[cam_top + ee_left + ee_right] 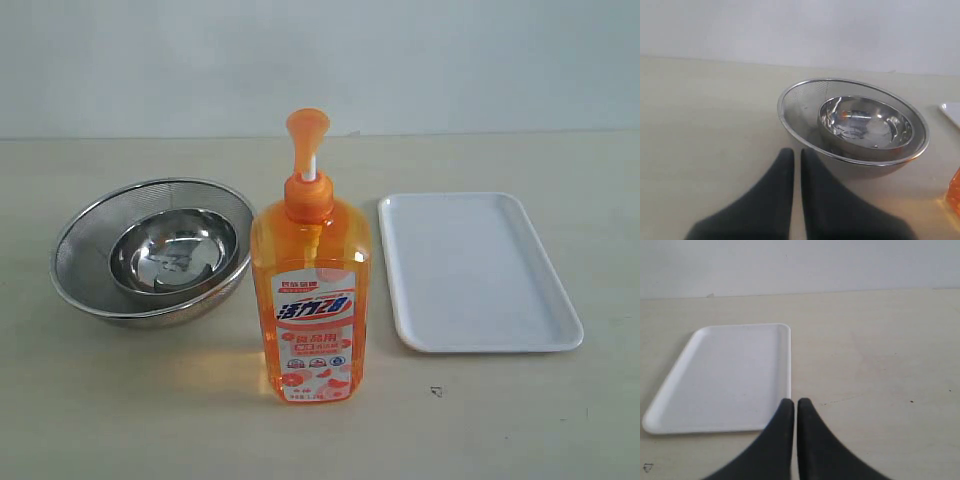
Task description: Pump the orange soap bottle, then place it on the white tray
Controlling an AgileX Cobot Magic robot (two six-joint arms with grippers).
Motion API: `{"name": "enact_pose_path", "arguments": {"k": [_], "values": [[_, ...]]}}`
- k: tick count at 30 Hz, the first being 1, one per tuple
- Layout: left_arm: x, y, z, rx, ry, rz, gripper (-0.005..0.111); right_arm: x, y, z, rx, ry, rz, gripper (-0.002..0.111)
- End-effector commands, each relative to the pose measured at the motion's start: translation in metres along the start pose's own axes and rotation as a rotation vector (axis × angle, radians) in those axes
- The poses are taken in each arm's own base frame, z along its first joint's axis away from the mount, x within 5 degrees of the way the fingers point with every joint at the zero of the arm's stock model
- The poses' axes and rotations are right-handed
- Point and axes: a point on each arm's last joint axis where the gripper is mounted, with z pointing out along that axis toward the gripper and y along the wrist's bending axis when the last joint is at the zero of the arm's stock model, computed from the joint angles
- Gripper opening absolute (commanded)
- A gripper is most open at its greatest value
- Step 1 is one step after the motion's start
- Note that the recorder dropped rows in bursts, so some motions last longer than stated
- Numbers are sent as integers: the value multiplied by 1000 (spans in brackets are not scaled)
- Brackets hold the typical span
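Pale beige tabletop (120,420), plain whitish wall (300,60) behind. Both grippers show only in their own wrist views.

Left gripper (796,152): dark fingers pressed together with only a thin slit between them, holding nothing, hanging over bare table. A round steel mesh strainer (790,105) sits just ahead of its tips, with a smaller shiny steel bowl (865,122) nested inside. This is the closest thing to that gripper, and nothing lies between them.

Right gripper (795,402): fingers closed, empty. The white tray (730,375) lies flat on the table ahead of it, with nothing on it. The tray's near corner looks just beside the fingertips, but they are well above it and do not touch it.

The orange soap bottle (312,300) stands upright on the table between the strainer and the tray, clear of the tray and held by neither gripper. Its pump head is raised on the white stem. Bottle and strainer overlap in the exterior view, so contact there is unclear.

Cut off or unclear:
- In the left wrist view the bottle is only an orange sliver at the frame edge, well off to the side of the fingers, and the tray is only a white corner.
- The bottle does not appear in the right wrist view.
- The label print is too small to read.
- A small dark mark (436,391) on the table near the tray can't be made out.
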Motion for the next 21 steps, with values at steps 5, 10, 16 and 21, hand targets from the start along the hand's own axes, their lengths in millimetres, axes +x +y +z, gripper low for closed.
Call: {"name": "enact_pose_path", "arguments": {"k": [5, 10, 16, 21], "values": [[0, 0, 0, -4, -7, 9, 5, -8, 0, -1, 4, -89, -8, 0], [0, 0, 0, -4, -7, 9, 5, -22, 0, -3, 7, -244, -9, 0], [0, 0, 0, -4, -7, 9, 5, -29, -1, -5, 8, -322, -9, 0], [0, 0, 0, -4, -7, 9, 5, -32, -1, -6, 3, -365, 25, 0]]}}
